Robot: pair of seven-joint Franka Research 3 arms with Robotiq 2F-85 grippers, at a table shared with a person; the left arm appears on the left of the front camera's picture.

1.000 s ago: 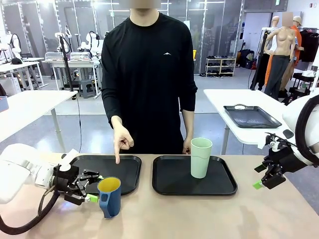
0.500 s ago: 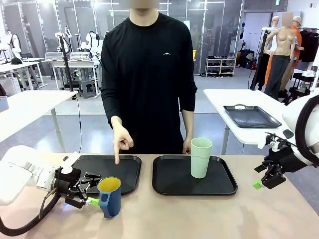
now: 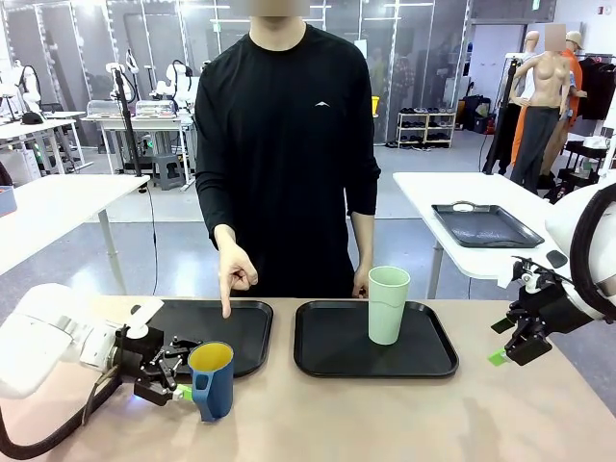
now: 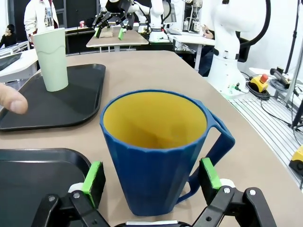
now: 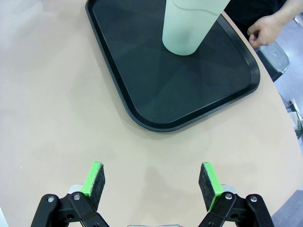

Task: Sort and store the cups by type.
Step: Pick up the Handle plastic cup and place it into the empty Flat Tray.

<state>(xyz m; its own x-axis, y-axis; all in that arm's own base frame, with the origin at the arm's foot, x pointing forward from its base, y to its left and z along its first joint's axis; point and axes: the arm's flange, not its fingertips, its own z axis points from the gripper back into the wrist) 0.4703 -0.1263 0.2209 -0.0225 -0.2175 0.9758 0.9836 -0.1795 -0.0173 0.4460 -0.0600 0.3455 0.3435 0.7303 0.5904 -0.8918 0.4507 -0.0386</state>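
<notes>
mug (image 3: 212, 378) before left tray (image 3: 245, 332), tumbler (image 3: 388, 304) on right tray (image 3: 332, 346)

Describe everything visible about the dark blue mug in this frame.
The dark blue mug looks like faceted plastic, with a yellow inside that looks empty and a looped handle. It stands upright on the bare tan table, just in front of the left black tray. The open left gripper straddles it, green pads on either side, one by the handle; whether they touch it cannot be told.
</notes>
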